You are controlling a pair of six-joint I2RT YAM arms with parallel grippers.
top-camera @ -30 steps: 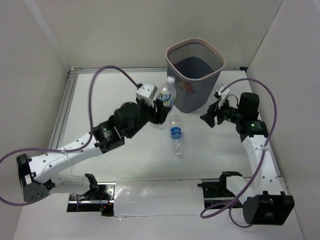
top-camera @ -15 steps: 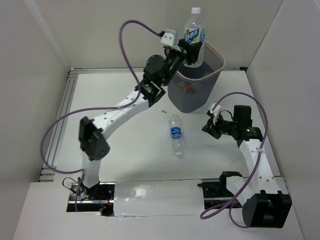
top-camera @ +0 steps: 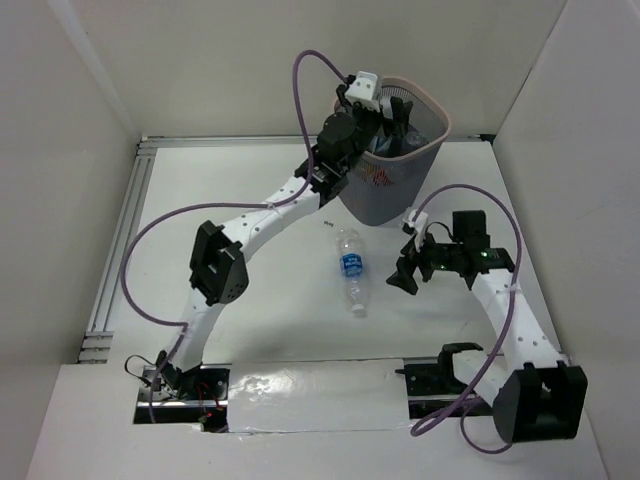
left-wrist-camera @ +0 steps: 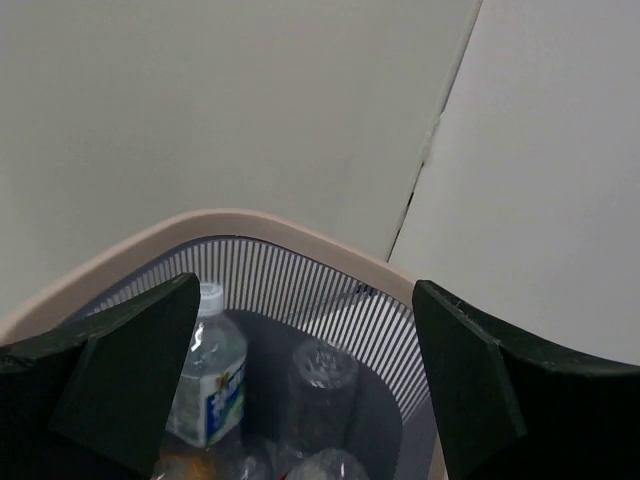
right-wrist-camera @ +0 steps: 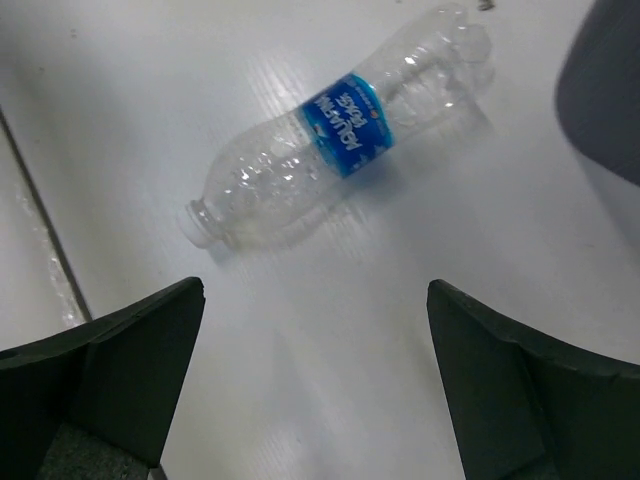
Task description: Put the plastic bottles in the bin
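Left claw (top-camera: 392,108), spread empty over the bin (top-camera: 440,125), just dropped its bottle (left-wrist-camera: 207,375) inside; right claw (top-camera: 404,276), spread, nears the last bottle (top-camera: 350,268).

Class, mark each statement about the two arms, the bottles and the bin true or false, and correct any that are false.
1. A blue-labelled bottle lies on its side on the table. True.
2. The left gripper is gripping a bottle. False: its jaws are open and empty, over the bin.
3. The bin is empty. False: several bottles are inside, among them a white-capped bottle.
4. The right gripper has open jaws with nothing between them. True.
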